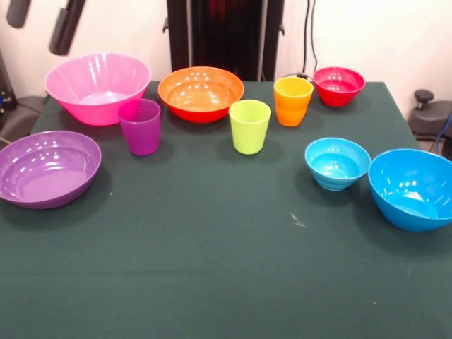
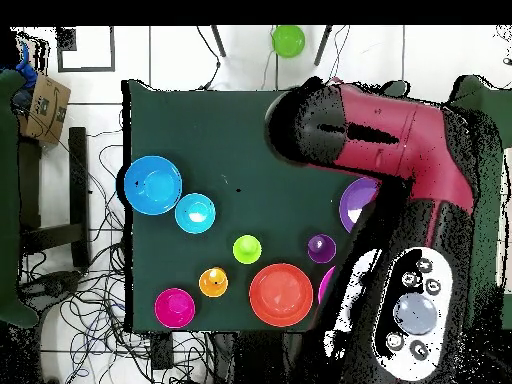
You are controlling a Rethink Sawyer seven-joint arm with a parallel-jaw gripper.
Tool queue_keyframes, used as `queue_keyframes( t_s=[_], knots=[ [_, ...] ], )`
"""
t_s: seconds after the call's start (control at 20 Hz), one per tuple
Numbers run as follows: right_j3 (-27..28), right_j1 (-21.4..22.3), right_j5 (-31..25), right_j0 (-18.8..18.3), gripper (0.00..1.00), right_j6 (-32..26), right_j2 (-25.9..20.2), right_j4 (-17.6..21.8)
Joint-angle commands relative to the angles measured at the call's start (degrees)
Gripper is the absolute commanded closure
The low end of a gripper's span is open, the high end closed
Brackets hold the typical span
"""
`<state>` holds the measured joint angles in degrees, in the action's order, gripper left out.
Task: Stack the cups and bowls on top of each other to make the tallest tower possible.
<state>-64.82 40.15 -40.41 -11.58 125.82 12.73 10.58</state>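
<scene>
In the front view the big pink bowl (image 1: 97, 86), orange bowl (image 1: 200, 92), orange cup (image 1: 292, 100) and small red bowl (image 1: 338, 85) stand along the far side. The purple cup (image 1: 140, 126) and lime green cup (image 1: 250, 126) stand in front of them. The shallow purple bowl (image 1: 46, 168) is at the left; the small light blue bowl (image 1: 337, 162) and big blue bowl (image 1: 414, 187) are at the right. All stand apart and upright. A lime green bowl (image 2: 288, 40) lies beyond the table. The red arm (image 2: 380, 140) hangs high above the table; its dark end (image 2: 300, 125) hides the gripper.
The dark green table (image 1: 212, 254) has bare cloth across its near half in the front view. Two dark slanted objects (image 1: 67, 27) show at the top left. Cables lie on the floor around the table (image 2: 90, 300). A cardboard box (image 2: 45, 108) stands off to one side.
</scene>
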Motion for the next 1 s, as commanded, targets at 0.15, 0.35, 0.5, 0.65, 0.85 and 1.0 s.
queue_keyframes(
  t_s=[0.15, 0.35, 0.5, 0.65, 0.85, 1.0],
  knots=[
    [-15.0, -1.1, 5.1, -9.3, 0.0, -19.8, -20.6, 0.7],
    [-17.6, 0.2, 4.1, -13.9, 0.0, -23.1, -26.0, 1.4],
    [-18.3, 0.7, 3.0, -16.0, 0.0, -23.4, -28.5, 3.0],
    [-16.0, 1.1, -2.0, -15.8, 0.0, -24.1, -28.7, 4.6],
    [-14.3, 1.5, -5.7, -15.2, 0.0, -23.8, -28.7, 5.4],
    [-16.0, 2.5, -4.9, -15.7, 0.0, -23.5, -29.1, 5.3]
  ],
)
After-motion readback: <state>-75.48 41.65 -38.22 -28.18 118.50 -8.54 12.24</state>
